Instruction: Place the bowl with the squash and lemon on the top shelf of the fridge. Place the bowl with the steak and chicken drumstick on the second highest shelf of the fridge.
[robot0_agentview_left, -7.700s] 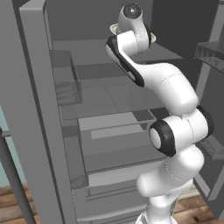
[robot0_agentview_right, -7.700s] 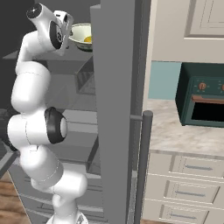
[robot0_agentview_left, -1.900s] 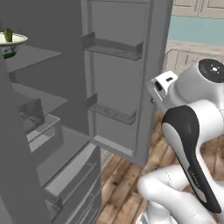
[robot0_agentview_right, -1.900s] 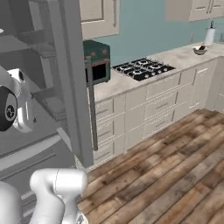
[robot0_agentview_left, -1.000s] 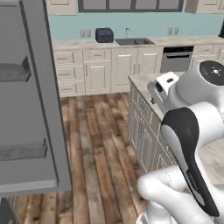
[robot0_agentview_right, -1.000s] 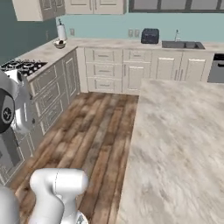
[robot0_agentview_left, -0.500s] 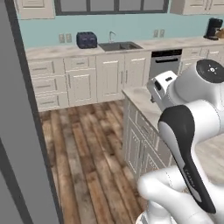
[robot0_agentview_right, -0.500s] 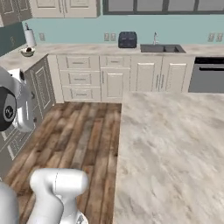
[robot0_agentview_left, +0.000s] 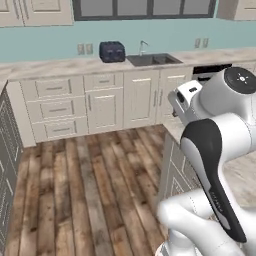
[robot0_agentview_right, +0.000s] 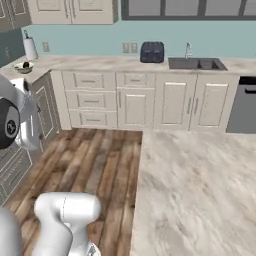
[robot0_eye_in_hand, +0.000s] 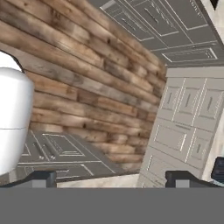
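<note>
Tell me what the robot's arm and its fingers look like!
The arm is glossy white and made of fat rounded tubes, with dark grey bands at its joints and a round grey cap on top. Its gripper has two small, dark, blocky fingertips.

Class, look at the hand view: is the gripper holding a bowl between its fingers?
No. The gripper stands open with nothing between its fingertips, and beyond it lie wooden floor and cabinet drawers.

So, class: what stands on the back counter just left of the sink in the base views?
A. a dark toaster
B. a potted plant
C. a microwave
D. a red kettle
A: a dark toaster stands on the back counter just left of the sink.
</note>
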